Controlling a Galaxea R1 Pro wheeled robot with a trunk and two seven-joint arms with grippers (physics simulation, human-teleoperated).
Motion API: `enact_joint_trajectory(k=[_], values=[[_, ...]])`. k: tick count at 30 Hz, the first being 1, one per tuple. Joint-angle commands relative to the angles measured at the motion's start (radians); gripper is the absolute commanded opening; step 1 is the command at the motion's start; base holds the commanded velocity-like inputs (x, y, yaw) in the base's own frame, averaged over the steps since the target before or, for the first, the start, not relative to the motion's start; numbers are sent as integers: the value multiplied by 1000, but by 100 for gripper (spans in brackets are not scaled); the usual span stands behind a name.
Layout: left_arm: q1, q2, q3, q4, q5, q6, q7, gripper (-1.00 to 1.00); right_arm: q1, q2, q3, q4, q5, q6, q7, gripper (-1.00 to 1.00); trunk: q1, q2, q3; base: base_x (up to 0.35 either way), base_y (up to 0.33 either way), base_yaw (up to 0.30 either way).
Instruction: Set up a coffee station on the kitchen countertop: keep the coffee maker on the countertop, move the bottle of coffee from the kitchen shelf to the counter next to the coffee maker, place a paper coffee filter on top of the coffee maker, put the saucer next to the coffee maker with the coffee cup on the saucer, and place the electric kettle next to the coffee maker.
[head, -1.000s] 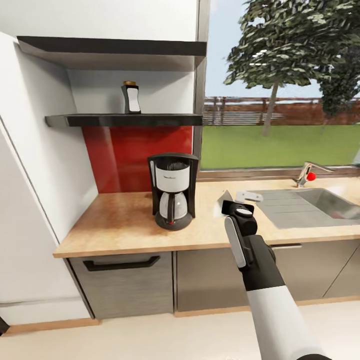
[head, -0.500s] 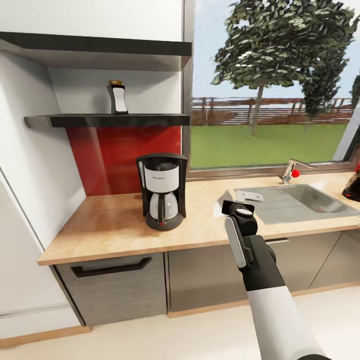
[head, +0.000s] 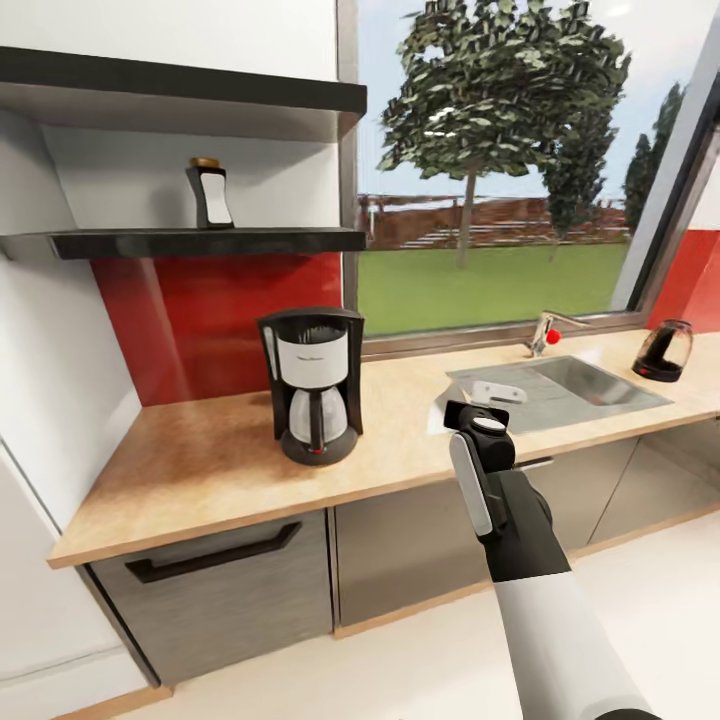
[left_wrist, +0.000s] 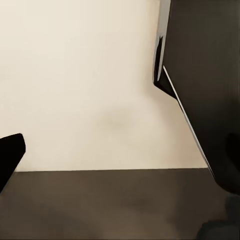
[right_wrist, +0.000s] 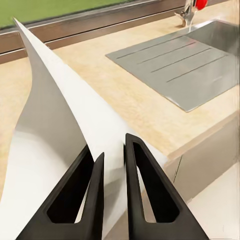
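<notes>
The black and silver coffee maker (head: 310, 385) stands on the wood-grain kitchen countertop (head: 200, 460). Up on the lower dark kitchen shelf (head: 200, 242) is the bottle of coffee (head: 209, 194), black with a white label. My right gripper (head: 458, 408) hangs over the counter's front edge, to the right of the machine. It is shut on the white paper coffee filter (right_wrist: 60, 135), which also shows as a pale wedge (head: 442, 404); its fingers (right_wrist: 137, 165) pinch the cone's edge. At the far right of the counter sits the glass electric kettle (head: 664, 352). The left wrist view has dark fingertips (left_wrist: 10, 155) wide apart over pale floor.
A steel sink with drainboard (head: 570, 385) and a faucet (head: 548, 330) lie right of my right arm, under the window. A second dark shelf (head: 180, 95) runs above the first. Grey cabinet fronts (head: 210, 580) stand below the counter, and a white wall panel (head: 50, 380) closes its left end.
The whole view has swung to the right, so the counter and machine sit further left in the picture and the kettle has come into sight. My right arm keeps its pose, still holding the filter.
</notes>
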Motion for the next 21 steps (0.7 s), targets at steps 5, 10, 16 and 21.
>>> enact_joint_trajectory(k=[5, 10, 16, 21], values=[[0, 0, 3, 0, 1, 0, 1, 100, -1, 0, 2, 0, -14, 0, -12, -100, 1, -2, -2, 0, 304, -268], [0, 0, 3, 0, 0, 0, 1, 100, -1, 0, 2, 0, -14, 0, -12, -100, 1, -2, -2, 0, 307, -268], [0, 0, 3, 0, 0, 0, 1, 100, -1, 0, 2, 0, -14, 0, -12, -100, 1, -2, -2, 0, 316, -268], [1, 1, 3, 0, 0, 0, 2, 100, -1, 0, 2, 2, -13, 0, -12, -100, 1, -2, -2, 0, 332, -268]])
